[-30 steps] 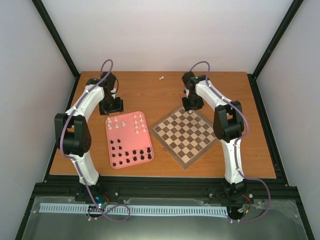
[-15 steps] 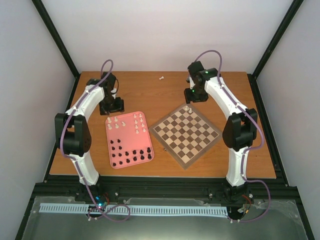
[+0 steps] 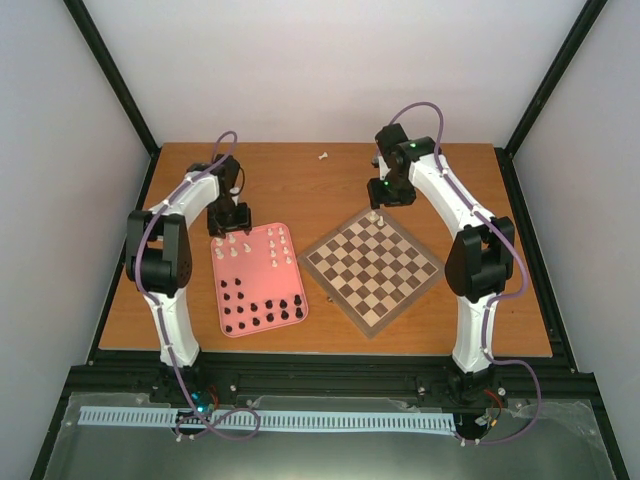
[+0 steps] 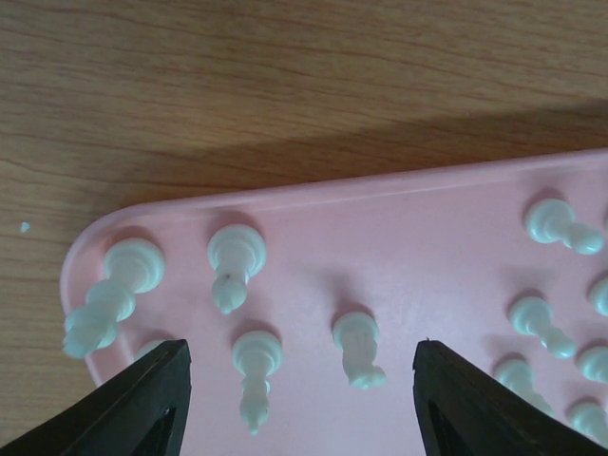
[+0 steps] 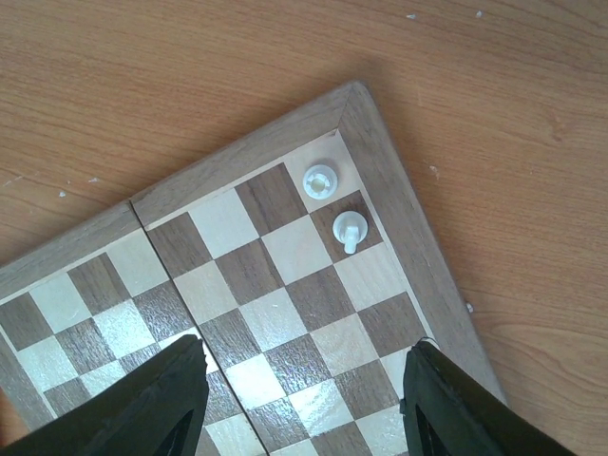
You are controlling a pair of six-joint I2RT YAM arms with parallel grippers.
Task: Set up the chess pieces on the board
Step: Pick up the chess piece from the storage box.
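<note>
The wooden checkered board [image 3: 372, 268] lies turned like a diamond right of centre. Two cream-white pieces stand at its far corner: one on the corner square [image 5: 319, 180], one on the dark square beside it [image 5: 350, 230]. My right gripper [image 5: 304, 399] is open and empty above that corner, a little over the board. My left gripper [image 4: 299, 389] is open and empty, low over the far left corner of the pink tray [image 3: 258, 278]. White pieces [image 4: 358, 348] stand between its fingers. Black pieces [image 3: 262, 308] fill the tray's near half.
A single white piece [image 3: 323, 155] lies on the bare table near the far edge. Black frame posts and white walls close the table in on both sides and at the back.
My right gripper let go of a white piece at the board's far corner and lifted back. My left gripper moved toward the tray's far left corner and came down over the white pieces.
</note>
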